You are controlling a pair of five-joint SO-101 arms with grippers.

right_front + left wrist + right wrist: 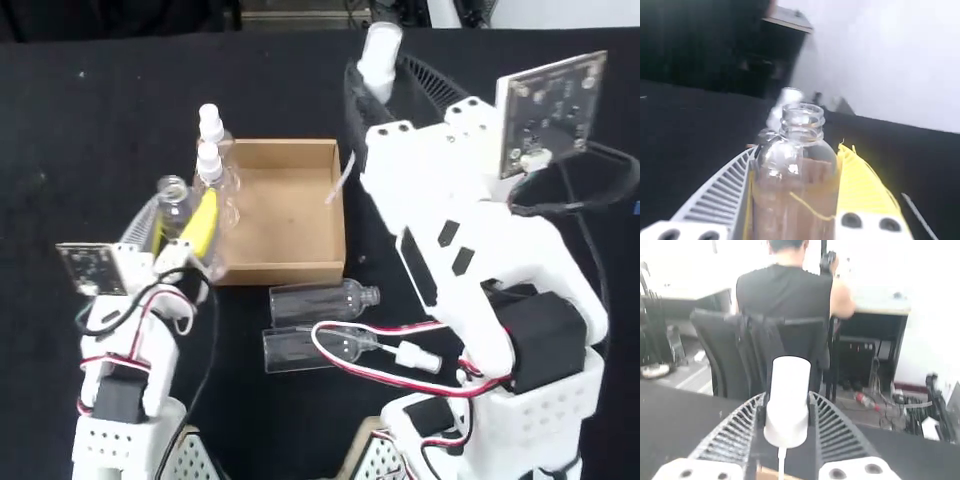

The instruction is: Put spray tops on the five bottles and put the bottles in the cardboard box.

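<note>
In the left jaws: an uncapped bottle, upright and clear, clenched between a yellow finger and a grey finger.
Where that bottle is: just outside the middle of the left wall of the cardboard box, seen from the high view.
In the right jaws: a white spray top, grasped on both sides, with a thin tube running down from it.
Where that top is: held high, beyond the far right corner of the box.
Capped bottles: two, upright, one spray top behind the other, at the box's left wall; inside or outside the wall, I cannot tell.
Lying bottles: two clear ones without tops on the black surface, in front of the box, one nearer the box, the other just beside it, both with necks pointing right.
Loose spray top: a white one lying at the neck end of the nearer-to-the-arms bottle.
Box: open side up, in the middle of the surface between the two arms.
</note>
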